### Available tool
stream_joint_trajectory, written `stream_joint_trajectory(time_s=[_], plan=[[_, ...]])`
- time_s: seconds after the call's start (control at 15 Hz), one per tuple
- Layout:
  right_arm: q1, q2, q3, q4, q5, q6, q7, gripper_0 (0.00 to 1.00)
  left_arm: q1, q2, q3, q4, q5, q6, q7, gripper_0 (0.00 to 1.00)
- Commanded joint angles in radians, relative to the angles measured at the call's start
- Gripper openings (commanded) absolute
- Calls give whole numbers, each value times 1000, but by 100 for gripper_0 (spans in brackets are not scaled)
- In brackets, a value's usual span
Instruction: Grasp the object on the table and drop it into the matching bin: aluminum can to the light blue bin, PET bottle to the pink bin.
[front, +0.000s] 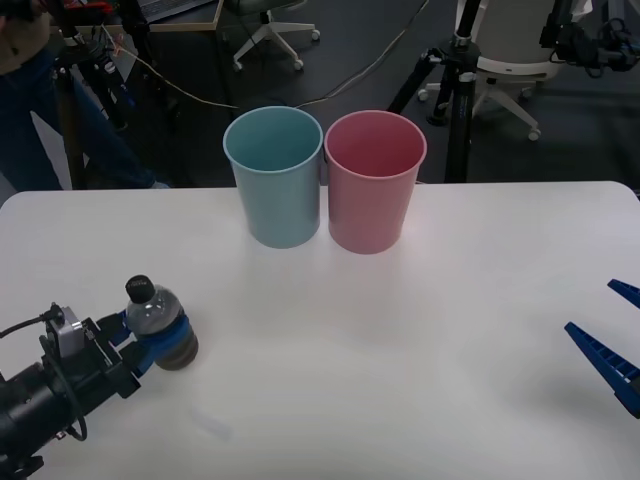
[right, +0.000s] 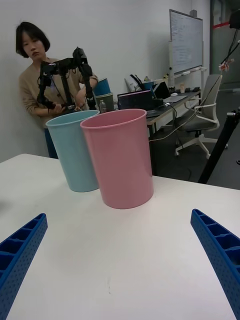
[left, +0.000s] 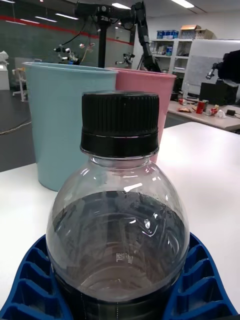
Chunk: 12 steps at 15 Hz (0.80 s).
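Front view: the white table (front: 450, 330) carries 2 bins at its far middle, the light blue bin (front: 274, 180) on the left and the pink bin (front: 374, 185) touching it on the right. The PET bottle (front: 160, 320) is held upright above the table's left near corner, its black cap up. The left gripper (front: 150, 335) is closed around the bottle's body, blue fingers on either side. The right gripper (front: 612, 340) sits at the right edge, raised over the table, well apart from the bottle, its 2 fingers spread.

Right wrist view: the right gripper's fingers (right: 20, 255) stand wide open with bare table between them; both bins stand beyond.

Left wrist view: the bottle fills the space between the blue fingers (left: 35, 280), which clasp its lower body; its dark label shows through the clear shoulder. The 2 bins stand behind it.
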Motion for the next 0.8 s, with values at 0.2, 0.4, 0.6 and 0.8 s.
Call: stream_joint_trajectory(time_s=[0.2,0.4,0.6,0.8], plan=[[0,0,0,0,0,0,0,100,54,22,-50,-230,-48,191,131,0],[0,0,0,0,0,0,0,100,95,73,-103,-363,-39,321,157,0],[0,0,0,0,0,0,0,100,131,142,-134,-503,-13,421,183,0],[0,0,0,0,0,0,0,100,134,218,-152,-616,7,511,221,0]])
